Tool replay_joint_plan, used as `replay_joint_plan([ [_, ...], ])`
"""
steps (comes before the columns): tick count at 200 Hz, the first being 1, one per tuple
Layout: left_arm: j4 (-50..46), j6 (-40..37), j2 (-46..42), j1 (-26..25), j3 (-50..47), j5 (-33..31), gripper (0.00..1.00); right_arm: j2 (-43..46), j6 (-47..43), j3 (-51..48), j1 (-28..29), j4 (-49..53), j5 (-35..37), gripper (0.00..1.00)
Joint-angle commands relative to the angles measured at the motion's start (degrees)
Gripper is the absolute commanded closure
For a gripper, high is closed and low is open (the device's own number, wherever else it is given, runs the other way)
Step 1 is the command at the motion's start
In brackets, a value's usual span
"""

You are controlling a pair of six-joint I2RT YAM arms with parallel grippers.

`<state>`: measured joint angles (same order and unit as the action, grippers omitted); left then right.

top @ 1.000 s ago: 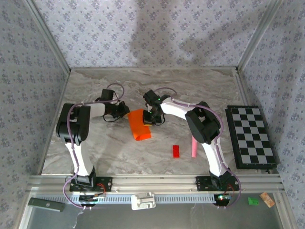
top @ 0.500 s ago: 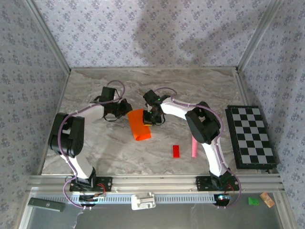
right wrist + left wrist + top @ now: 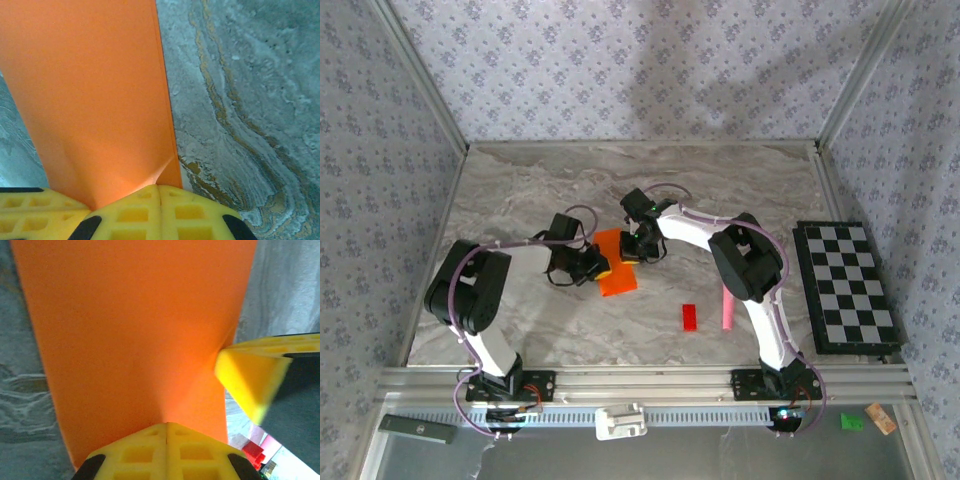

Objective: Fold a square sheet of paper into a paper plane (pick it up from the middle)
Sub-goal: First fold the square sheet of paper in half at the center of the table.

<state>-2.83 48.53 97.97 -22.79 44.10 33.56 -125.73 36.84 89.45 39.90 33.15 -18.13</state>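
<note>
**While the right gripper clamps it, the folded orange sheet lies mid-table**

The left gripper (image 3: pixel 167 434) has its yellow pads pressed together on the square sheet of paper (image 3: pixel 620 277). The right gripper (image 3: pixel 159 194) is closed on it, and the paper puckers at the pinch. The sheet is plain bright orange, a long narrow strip lying flat on the marble table (image 3: pixel 520 195), between the two wrists. Half a second earlier the left gripper stood at the strip's far left corner; it now sits nearer the bases, at the left edge. The right arm is unchanged. The right pad pair hides the pinched edge, and the number of layers cannot be made out.
</note>
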Motion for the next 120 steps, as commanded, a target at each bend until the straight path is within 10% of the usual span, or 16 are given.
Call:
replay_joint_plan([
  [1,-0.4,-1.7,0.9,-0.2,-2.1,-1.1,0.97,-10.2,1.2,-7.0,-0.6,10.6,14.1,0.95],
  [120,1.3,0.6,-16.5,2.0,-7.1,-0.3,0.95,-10.5,1.2,-7.3,-0.6,10.9,15.5,0.96],
])
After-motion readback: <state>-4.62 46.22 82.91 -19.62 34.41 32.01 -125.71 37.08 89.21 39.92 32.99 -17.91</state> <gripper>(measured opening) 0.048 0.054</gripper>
